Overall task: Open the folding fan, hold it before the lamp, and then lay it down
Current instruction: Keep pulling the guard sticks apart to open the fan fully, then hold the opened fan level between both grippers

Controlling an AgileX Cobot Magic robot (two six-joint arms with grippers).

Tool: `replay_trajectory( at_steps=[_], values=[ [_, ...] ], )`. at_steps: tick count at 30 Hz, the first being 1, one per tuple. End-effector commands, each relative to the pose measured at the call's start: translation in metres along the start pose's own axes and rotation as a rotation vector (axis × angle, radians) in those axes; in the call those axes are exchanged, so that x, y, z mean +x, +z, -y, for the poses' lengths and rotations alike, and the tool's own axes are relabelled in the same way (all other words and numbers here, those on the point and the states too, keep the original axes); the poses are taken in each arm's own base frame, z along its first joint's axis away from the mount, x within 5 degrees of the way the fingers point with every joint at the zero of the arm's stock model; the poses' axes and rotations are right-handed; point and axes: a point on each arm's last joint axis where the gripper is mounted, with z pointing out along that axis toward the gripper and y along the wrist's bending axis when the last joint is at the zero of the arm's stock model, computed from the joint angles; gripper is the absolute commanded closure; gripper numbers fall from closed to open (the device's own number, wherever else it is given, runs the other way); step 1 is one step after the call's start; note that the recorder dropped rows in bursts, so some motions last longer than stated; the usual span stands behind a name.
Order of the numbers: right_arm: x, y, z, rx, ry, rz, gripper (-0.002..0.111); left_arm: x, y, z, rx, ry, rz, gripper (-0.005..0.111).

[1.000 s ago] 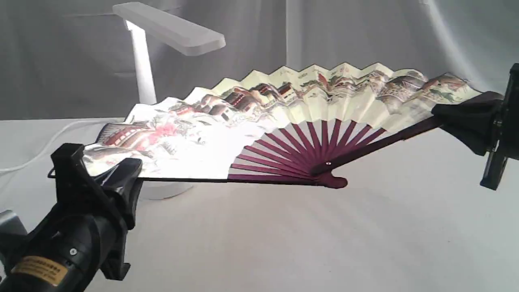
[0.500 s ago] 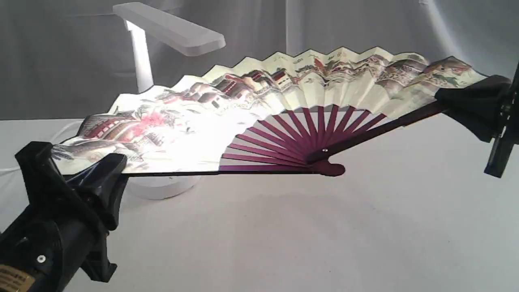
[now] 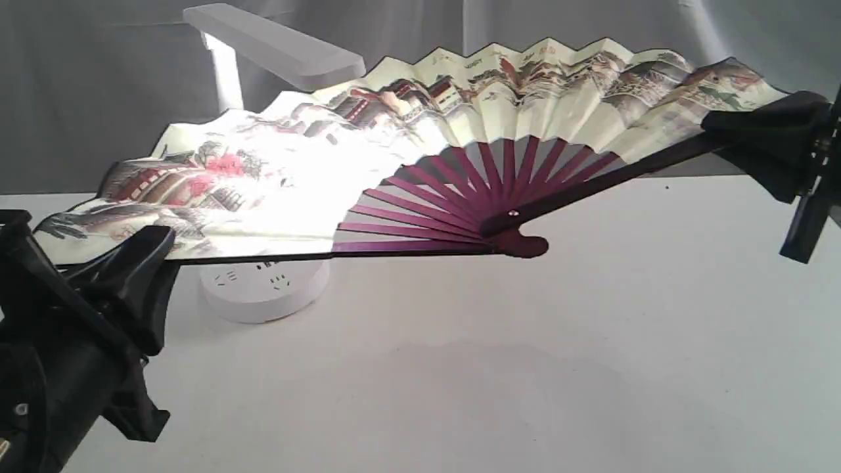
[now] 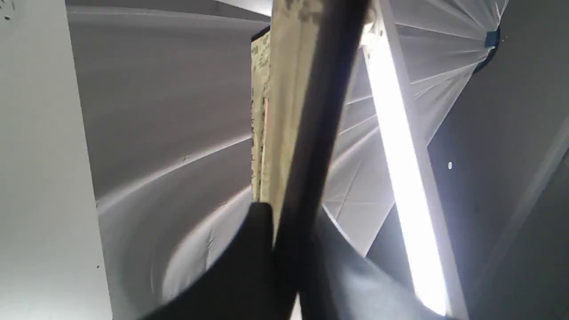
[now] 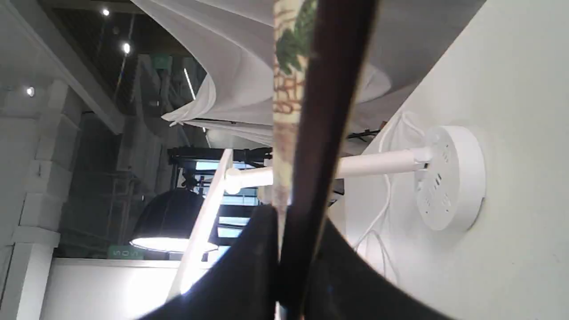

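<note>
One folding fan (image 3: 525,98), clamped by left gripper (image 3: 112,257) and right gripper (image 3: 755,135).
Only the right wrist view shows the cord (image 5: 381,218) of the one lamp (image 5: 449,178).

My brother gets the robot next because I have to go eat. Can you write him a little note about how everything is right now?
Claws: the left claw is shut on one end rib of the folding fan, and the right claw is shut on the other end rib.
Things: the folding fan is spread wide and held in the air above the table, in front of the lamp. The lamp's light glows through the leaf near the left claw.
Done: the fan is opened and held before the lamp.
Left: lay the fan down on the table and let go.
</note>
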Motion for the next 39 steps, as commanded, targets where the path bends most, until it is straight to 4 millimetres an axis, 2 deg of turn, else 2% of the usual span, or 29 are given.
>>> replay_trajectory(
  at_steps=[1,11,27,39],
  values=[
    [0.001,0.003,0.000,0.051,-0.060,0.015,0.108,-0.007,-0.002,0.015,0.103,-0.092,0.057,0.107],
    [0.006,0.000,-0.015,0.034,-0.082,0.020,0.108,-0.017,-0.018,0.016,0.110,-0.102,0.051,0.107],
    [0.015,-0.005,-0.037,0.019,-0.086,0.018,0.108,-0.024,-0.033,0.039,0.195,-0.155,0.033,0.107],
    [0.016,-0.005,-0.037,0.031,-0.055,0.007,0.108,-0.023,-0.035,0.037,0.142,-0.167,0.014,0.107]
  ],
)
